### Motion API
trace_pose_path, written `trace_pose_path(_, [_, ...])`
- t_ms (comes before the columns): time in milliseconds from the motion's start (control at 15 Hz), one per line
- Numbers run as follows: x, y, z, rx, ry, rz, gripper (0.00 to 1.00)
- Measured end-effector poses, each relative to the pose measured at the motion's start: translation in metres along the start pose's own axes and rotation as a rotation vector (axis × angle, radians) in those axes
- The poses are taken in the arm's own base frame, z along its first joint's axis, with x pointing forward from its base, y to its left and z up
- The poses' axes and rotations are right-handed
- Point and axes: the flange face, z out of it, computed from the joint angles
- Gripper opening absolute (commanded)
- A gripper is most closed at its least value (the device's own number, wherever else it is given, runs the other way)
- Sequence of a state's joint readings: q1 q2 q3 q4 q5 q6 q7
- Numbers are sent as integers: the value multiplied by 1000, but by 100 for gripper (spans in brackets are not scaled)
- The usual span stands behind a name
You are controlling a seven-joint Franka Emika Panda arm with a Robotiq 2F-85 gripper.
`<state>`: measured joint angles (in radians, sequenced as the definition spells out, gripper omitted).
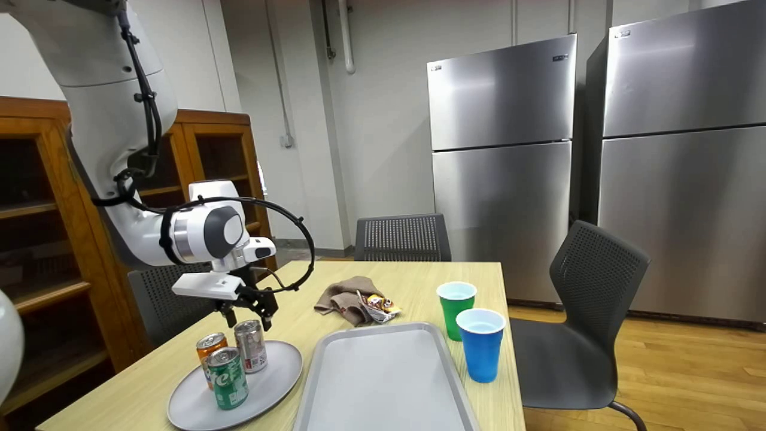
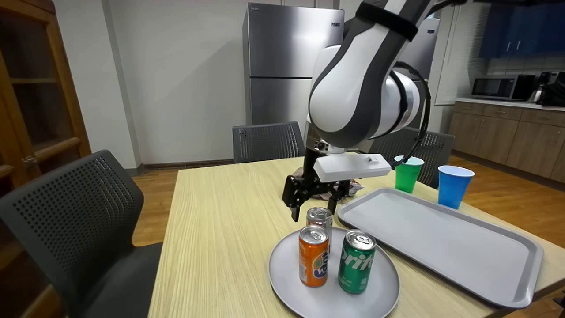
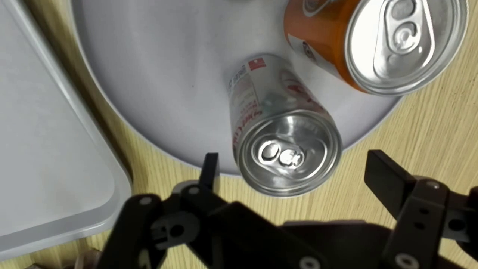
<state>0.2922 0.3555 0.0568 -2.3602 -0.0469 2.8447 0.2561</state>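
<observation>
My gripper point(image 1: 249, 322) is open and empty, pointing down just above a silver can; it also shows in an exterior view point(image 2: 313, 213). In the wrist view its fingertips point(image 3: 292, 158) stand apart on either side of the silver can's lid, with gaps to both. The silver can point(image 3: 276, 97) with red lettering stands upright near the rim of a round grey plate point(image 3: 168, 86). An orange can point(image 2: 314, 256) and a green can point(image 2: 356, 267) stand upright on the same plate point(image 1: 275, 371). The green can is almost wholly out of the wrist view.
A grey rectangular tray point(image 1: 383, 371) lies beside the plate on the wooden table point(image 2: 220, 221). A green cup point(image 1: 452, 311) and a blue cup point(image 1: 482, 353) stand past it. A brown cloth point(image 1: 347, 296) and a shiny wrapper point(image 1: 378, 305) lie behind. Chairs point(image 2: 269, 141) surround the table.
</observation>
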Motion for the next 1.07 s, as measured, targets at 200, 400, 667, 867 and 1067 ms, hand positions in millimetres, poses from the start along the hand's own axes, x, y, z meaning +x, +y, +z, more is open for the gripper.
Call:
trace_pose_path(200, [0, 1, 1, -1, -1, 1, 100])
trace_pose_path(400, [-1, 1, 2, -2, -4, 1, 100])
trace_pose_path(667, [-3, -1, 4, -2, -10, -3, 100])
trace_pose_path(867, [-4, -3, 5, -3, -13, -7, 100])
trace_pose_path(1067, [-5, -4, 6, -3, -14, -9, 66])
